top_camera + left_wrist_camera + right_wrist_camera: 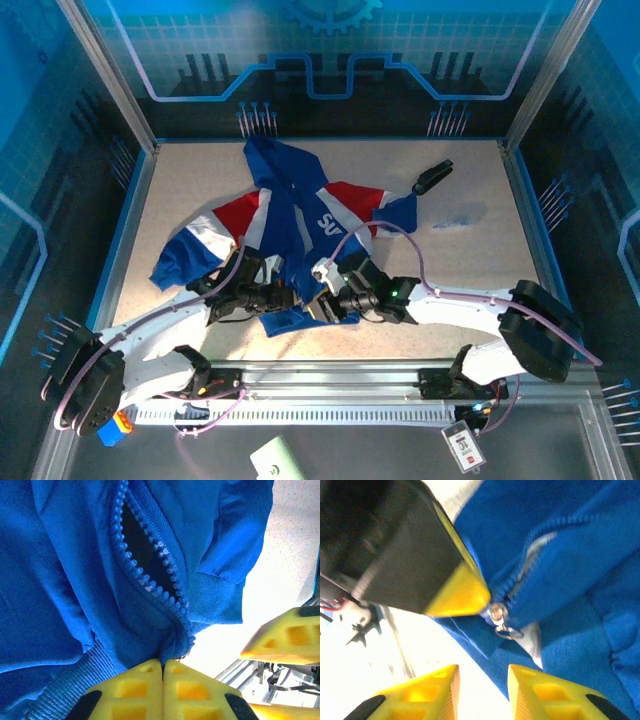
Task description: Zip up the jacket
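The blue jacket [290, 215], with red and white shoulder panels, lies spread on the table, hood at the far end. Its front zipper [150, 565] is parted, a dark gap between the tooth rows. My left gripper [163, 664] is shut on the jacket's fabric at the bottom end of the zipper, by the ribbed hem. The silver zipper pull [501, 621] lies just beyond my open right gripper [482, 682], whose yellow fingers stand apart over the hem edge with nothing pinched. In the top view both grippers, left [296, 298] and right [322, 306], meet at the jacket's near hem.
A black object [432, 178] lies on the table at the far right of the jacket. A faint bluish mark [462, 217] sits on the tabletop to the right. The metal rail [330, 375] runs along the near edge behind the grippers.
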You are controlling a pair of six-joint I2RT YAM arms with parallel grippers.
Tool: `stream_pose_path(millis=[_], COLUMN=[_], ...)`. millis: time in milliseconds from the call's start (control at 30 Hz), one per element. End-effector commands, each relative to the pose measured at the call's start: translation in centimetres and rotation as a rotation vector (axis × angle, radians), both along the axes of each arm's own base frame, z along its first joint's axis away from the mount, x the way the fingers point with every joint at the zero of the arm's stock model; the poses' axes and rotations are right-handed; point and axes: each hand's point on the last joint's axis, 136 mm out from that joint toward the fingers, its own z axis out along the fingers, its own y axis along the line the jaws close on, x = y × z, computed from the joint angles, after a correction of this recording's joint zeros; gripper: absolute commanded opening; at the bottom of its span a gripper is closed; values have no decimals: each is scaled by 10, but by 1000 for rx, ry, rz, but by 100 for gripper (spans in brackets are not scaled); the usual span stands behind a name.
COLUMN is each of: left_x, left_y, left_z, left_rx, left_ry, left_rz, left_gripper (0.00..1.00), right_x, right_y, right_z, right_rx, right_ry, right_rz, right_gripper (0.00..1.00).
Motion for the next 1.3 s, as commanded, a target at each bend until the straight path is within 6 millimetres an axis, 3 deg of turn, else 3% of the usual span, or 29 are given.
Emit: stream_pose_path(millis=[0, 500, 900, 1133, 1267], left_x=[-2, -4, -5, -6, -6], left_y=[-4, -3, -3, -2, -1], left_z=[7, 2, 0, 0, -1], left_rx=[-20, -18, -20, -12, -8], left_ry=[20, 37, 42, 40, 37], left_rz=[-6, 3, 0, -2, -4], left_gripper=[0, 0, 0, 0, 0], right_x=[-4, 0, 16, 16, 10], right_y=[7, 28, 35, 28, 25], right_z=[-12, -37, -36, -31, -30], right_rx=[-13, -38, 1, 38, 26], right_ry=[-38, -37, -39, -23, -18], right_rz=[20, 35, -29, -30, -4], right_gripper=[33, 41, 45, 17, 8])
